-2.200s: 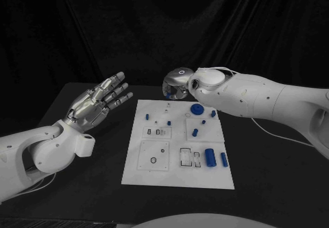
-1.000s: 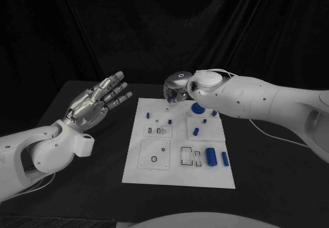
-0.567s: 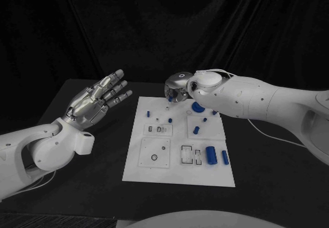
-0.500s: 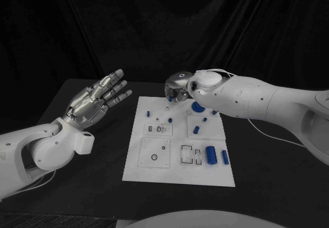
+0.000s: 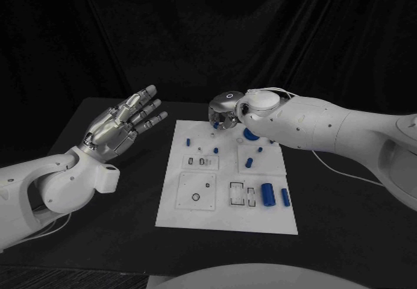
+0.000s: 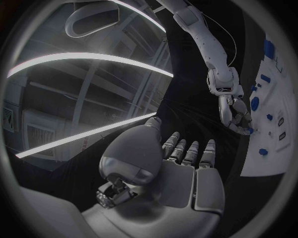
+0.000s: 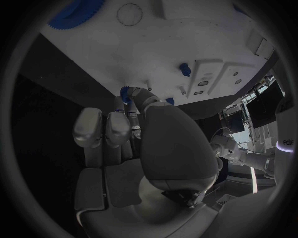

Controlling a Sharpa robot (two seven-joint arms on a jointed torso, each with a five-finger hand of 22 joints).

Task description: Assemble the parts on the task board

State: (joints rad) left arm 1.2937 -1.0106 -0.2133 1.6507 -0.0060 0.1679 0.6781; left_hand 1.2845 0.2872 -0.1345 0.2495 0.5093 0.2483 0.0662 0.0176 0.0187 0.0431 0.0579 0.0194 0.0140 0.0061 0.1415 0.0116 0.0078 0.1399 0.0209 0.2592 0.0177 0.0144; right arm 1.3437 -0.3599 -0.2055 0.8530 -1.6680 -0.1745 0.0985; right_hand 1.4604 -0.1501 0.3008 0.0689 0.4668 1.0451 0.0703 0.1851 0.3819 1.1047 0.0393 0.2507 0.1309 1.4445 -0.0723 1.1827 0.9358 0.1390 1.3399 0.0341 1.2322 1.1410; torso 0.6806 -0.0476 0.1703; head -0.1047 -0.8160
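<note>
One small blue part (image 5: 214, 124) pinched upright in right hand (image 5: 224, 114), left hand (image 5: 122, 124) spread, empty.

A black table (image 5: 348, 205) spans the scene from left to right. A black curtain (image 5: 208, 48) hangs in folds behind its far edge.

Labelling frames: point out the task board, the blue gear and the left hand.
task board (image 5: 228, 218), head view, bare near edge
blue gear (image 7: 74, 14), right wrist view, toothed rim
left hand (image 5: 117, 125), head view, palm
</note>
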